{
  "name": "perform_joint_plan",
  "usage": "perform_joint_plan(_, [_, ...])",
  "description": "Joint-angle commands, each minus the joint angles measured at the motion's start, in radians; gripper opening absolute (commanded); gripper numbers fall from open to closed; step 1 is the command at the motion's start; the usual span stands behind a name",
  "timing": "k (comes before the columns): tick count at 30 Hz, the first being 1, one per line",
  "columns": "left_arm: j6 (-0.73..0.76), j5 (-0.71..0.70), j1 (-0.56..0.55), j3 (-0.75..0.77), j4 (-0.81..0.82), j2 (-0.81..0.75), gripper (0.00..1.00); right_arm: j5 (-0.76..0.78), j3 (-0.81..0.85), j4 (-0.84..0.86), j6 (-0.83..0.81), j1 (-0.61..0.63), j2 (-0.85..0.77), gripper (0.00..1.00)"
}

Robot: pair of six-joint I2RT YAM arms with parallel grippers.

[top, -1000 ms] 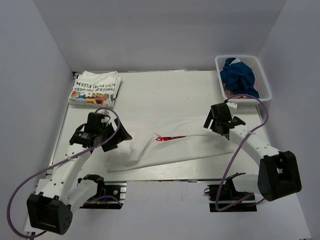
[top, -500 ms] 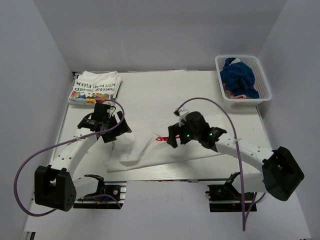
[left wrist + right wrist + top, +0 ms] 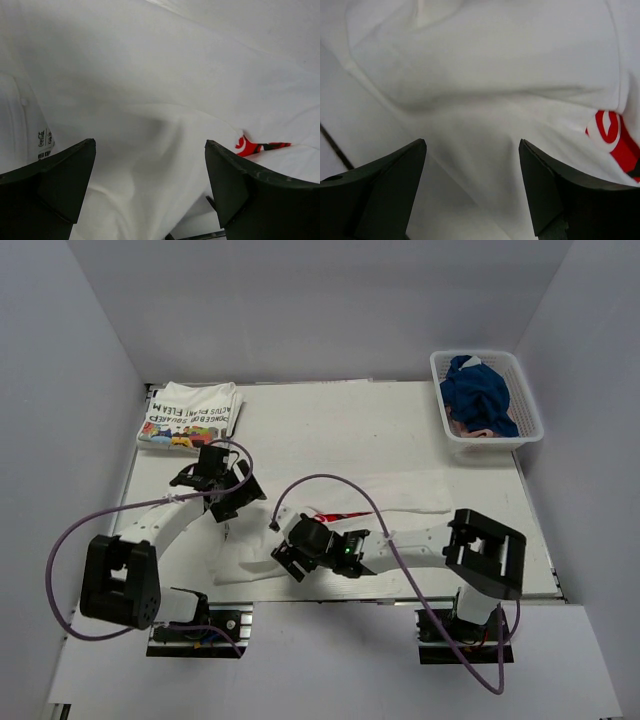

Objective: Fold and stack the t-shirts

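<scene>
A white t-shirt with a red chest print (image 3: 335, 517) lies rumpled and partly folded across the table's near middle. The shirt fills the left wrist view (image 3: 150, 100) and the right wrist view (image 3: 485, 75). My left gripper (image 3: 232, 502) is open over its left end (image 3: 149, 145), with the red print (image 3: 255, 146) to its right. My right gripper (image 3: 290, 562) is open over the shirt's near left corner (image 3: 472, 142), holding nothing. A folded white t-shirt with black lettering (image 3: 190, 415) lies at the far left.
A white mesh basket (image 3: 520, 380) holding a blue garment (image 3: 478, 392) stands at the far right. The right arm (image 3: 400, 540) stretches low across the shirt. The table's front edge (image 3: 380, 597) lies just beyond the right gripper. A neck label (image 3: 44, 137) shows in the left wrist view.
My right arm has swung from the table's right side across to the shirt's near left corner. My left gripper has shifted a little farther back and right.
</scene>
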Motion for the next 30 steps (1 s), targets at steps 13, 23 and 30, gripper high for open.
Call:
perform_joint_plan(13, [-0.014, 0.033, 0.005, -0.068, 0.111, 0.116, 1.0, 0.099, 0.257, 0.027, 0.004, 0.036, 0.228, 0.71])
perform_joint_plan(23, [-0.014, -0.005, 0.014, -0.086, 0.111, 0.098, 1.0, 0.246, 0.294, -0.05, 0.079, 0.034, 0.23, 0.15])
perform_joint_plan(30, [-0.005, -0.014, 0.014, -0.096, 0.111, 0.098, 1.0, 0.269, 0.337, -0.25, 0.068, 0.039, 0.174, 0.0])
